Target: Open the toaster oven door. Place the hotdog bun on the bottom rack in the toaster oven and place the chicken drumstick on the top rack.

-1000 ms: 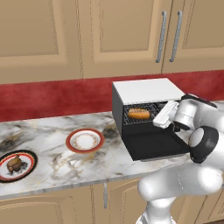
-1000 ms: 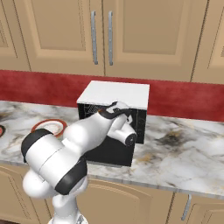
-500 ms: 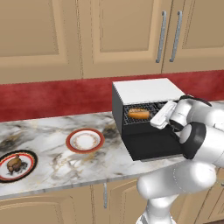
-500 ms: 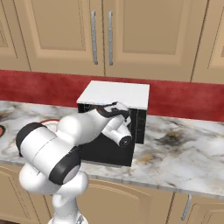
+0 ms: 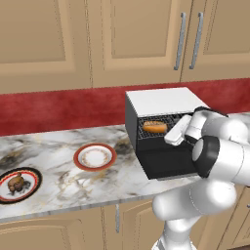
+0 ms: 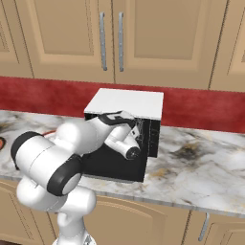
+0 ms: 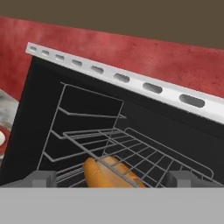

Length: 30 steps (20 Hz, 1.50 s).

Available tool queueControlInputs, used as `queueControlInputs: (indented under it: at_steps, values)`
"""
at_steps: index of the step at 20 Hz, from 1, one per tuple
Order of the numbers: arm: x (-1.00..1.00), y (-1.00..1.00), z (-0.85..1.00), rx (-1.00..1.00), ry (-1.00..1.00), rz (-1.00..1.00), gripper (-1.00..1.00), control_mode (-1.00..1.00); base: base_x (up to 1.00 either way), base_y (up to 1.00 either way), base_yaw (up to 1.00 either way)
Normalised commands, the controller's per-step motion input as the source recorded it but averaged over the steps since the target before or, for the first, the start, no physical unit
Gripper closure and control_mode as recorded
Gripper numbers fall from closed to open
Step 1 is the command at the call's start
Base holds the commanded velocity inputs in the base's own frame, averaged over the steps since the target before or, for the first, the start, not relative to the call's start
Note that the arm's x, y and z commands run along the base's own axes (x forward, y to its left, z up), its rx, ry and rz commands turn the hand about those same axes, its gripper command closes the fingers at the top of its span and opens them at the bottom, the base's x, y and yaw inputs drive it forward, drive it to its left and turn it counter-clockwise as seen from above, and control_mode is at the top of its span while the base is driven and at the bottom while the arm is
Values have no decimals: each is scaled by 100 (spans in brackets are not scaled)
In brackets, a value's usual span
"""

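Toaster oven (image 5: 161,100) sat on the marble counter (image 5: 58,173) with its door (image 5: 168,163) dropped open and hanging down in front. Hotdog bun (image 5: 155,127) lay on a wire rack (image 7: 131,151) inside, toward the left of the cavity in the left base view; from these angles I couldn't tell for sure whether that was the lower or the upper rack, though in the hand view a grid ran across just above the bun. Gripper (image 7: 111,178) was at the oven mouth, jaws spread wide and holding nothing, with the bun sitting just ahead of and between the two fingertips (image 7: 41,178), not touching either. Chicken drumstick (image 5: 16,182) was on a dark-rimmed plate (image 5: 30,191) at the far left of the counter, well apart from the hand. A red-rimmed plate (image 5: 95,156) lay between that plate and the oven.
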Motion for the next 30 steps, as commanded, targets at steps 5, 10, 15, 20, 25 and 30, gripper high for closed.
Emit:
queueControlInputs:
  at_steps: [5,10,15,20,25,30]
  values:
    - [27,0,6,2,0,0,-100,-100,0,0,0]
    - [31,0,0,0,0,0,-100,-100,0,0,0]
    - [30,0,0,1,0,0,-100,-100,0,0,0]
    - [22,0,-11,0,4,0,-100,-100,0,0,0]
    - [27,1,-15,0,1,0,-100,-100,0,0,0]
    - [27,14,-21,1,0,0,-100,-100,0,0,0]
